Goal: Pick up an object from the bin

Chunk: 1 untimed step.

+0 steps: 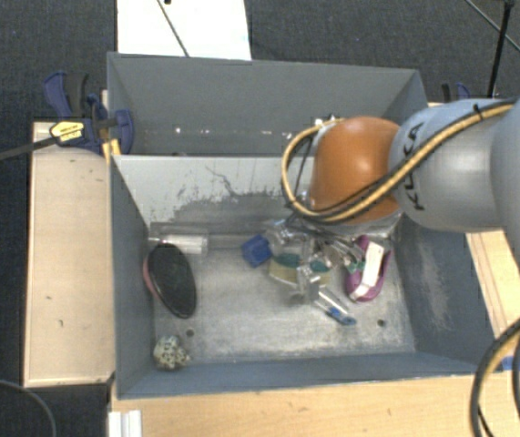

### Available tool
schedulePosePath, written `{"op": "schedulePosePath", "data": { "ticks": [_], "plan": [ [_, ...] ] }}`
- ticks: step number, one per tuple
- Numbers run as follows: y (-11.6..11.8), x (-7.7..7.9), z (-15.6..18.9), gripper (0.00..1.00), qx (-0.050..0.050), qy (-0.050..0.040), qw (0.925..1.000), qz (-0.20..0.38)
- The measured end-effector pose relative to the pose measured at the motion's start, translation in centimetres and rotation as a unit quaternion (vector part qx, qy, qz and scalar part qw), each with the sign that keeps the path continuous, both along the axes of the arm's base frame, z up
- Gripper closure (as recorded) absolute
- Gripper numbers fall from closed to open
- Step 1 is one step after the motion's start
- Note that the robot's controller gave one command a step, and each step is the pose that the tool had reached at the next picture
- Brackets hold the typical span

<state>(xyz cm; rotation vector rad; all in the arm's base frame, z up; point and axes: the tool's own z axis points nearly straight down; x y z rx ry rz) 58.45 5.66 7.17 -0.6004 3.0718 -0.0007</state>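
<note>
- Pincer hung low over the right half of the grey bin, below the orange wrist cover of the arm on the right.
- We could not tell whether the pincer was apart or together; its metal parts merged with the small things beneath it.
- Directly under it we saw a tan-and-teal piece, in the middle of a small heap. Whether the pincer touched that piece we could not make out.
- Just left of the pincer lay a small blue block, near the foot of the back wall.
- Just right of the pincer lay a purple-and-white thing, tilted, with its upper end toward the back wall.
- At the front of the heap lay a slim pale stick with a blue tip.
- Well apart, on the left side of the bin floor, we saw a black oval brush-like thing with a reddish edge. Just behind it a grey cylinder lay along the back wall.
- Near the front-left corner sat a small speckled ball, apart from everything else.
</note>
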Motion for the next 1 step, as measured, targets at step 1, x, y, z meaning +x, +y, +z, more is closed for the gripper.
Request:
{"op": "schedulePosePath", "data": {
  "ticks": [1],
  "plan": [
    [0.05, 0.11, 0.30, 1.00, 0.001, -0.0018, 1.0000, -0.004]
  ]
}}
